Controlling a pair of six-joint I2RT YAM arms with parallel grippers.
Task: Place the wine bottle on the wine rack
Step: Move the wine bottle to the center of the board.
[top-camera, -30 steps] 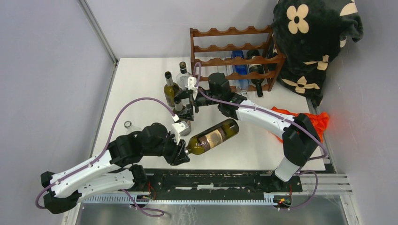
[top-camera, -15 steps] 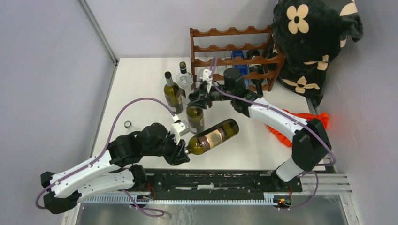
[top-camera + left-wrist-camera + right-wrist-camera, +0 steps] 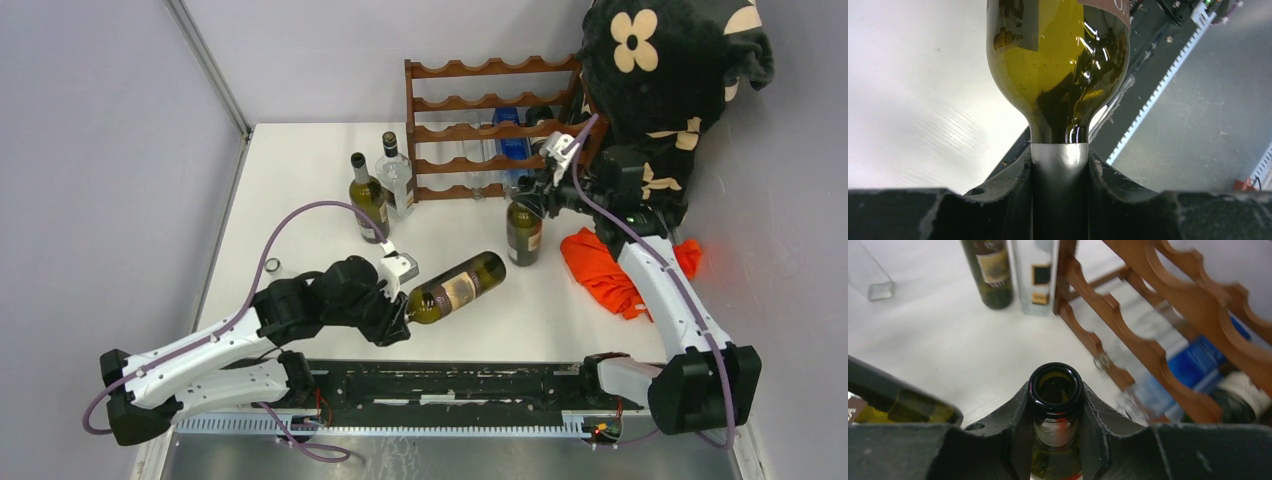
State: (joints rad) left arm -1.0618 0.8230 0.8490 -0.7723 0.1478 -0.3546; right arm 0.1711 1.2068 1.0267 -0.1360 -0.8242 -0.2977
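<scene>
A green wine bottle (image 3: 458,289) with a brown label hangs tilted over the table's near part. My left gripper (image 3: 405,304) is shut on its foil-covered neck (image 3: 1059,159), and its body (image 3: 1058,60) fills the left wrist view. A second dark bottle (image 3: 523,233) stands upright just in front of the wine rack (image 3: 495,127). My right gripper (image 3: 528,189) is shut on its neck below the open mouth (image 3: 1055,385). The reddish-brown wine rack (image 3: 1153,310) shows close on the right of the right wrist view.
A green bottle (image 3: 367,200) and a clear bottle (image 3: 397,180) stand left of the rack. A blue bottle (image 3: 513,148) and others lie in the rack. An orange cloth (image 3: 605,268) lies right of the upright bottle. A black flowered blanket (image 3: 670,70) bulges behind.
My right gripper has shut on the upright bottle's neck and carried it from the table's middle to the right, in front of the rack. The left arm shifted slightly with its bottle.
</scene>
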